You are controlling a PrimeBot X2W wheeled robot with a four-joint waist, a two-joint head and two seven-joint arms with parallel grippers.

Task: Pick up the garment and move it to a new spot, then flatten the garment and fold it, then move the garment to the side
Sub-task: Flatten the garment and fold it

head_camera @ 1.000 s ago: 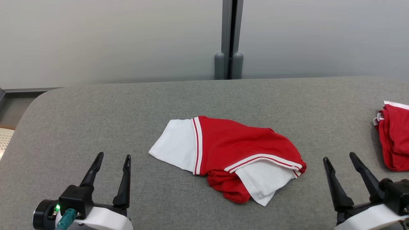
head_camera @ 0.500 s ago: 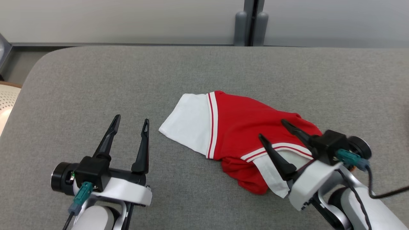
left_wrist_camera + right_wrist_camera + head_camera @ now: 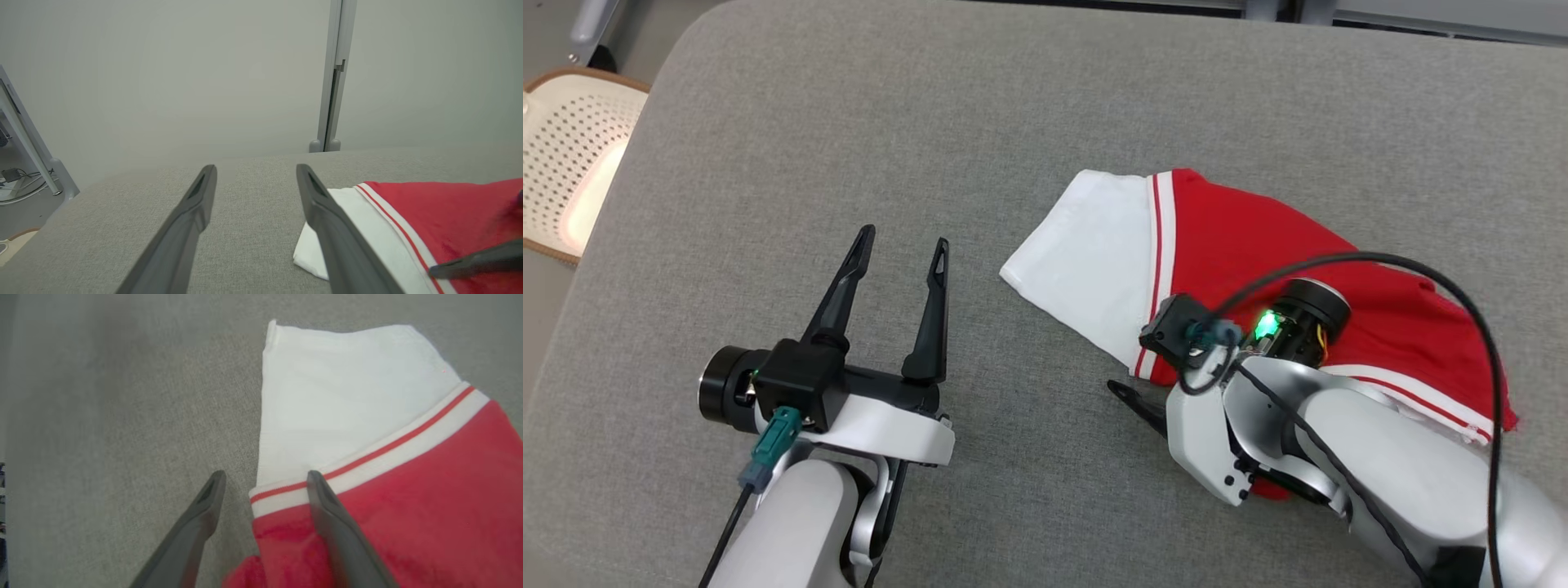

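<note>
1. Currently the garment (image 3: 1241, 245), red with a white panel (image 3: 1086, 253) and a striped band (image 3: 367, 457), lies bunched on the grey worktop (image 3: 768, 163). It is neither spread flat nor folded neatly.
2. Right end effector (image 3: 265, 474): fingers spread, nothing pinched. In the right wrist view the band's near corner sits between the two fingers. The left finger is over bare worktop and the right finger over red cloth. I cannot tell whether either tip touches the fabric.
3. Left end effector (image 3: 904, 237): fingers spread and empty, held over bare worktop. The white panel's edge lies just off its right finger, apart from it. Ahead of its tips there is only grey surface.
4. Judgement on the step in hand: this is the approach for the first pick-up, with the right end effector lined up on the garment's edge by the band.
5. Done so far, as far as the frames show: nothing. The garment is not lifted, and I see no sign of flattening or folding.
6. Left to do: close on the cloth, lift it and carry it to a new spot, then flatten it, fold it and shift it to the side.
7. Risk, as a judgement: the cloth is layered under the right finger, so a pinch may catch one layer and drag the heap rather than raise it.
</note>
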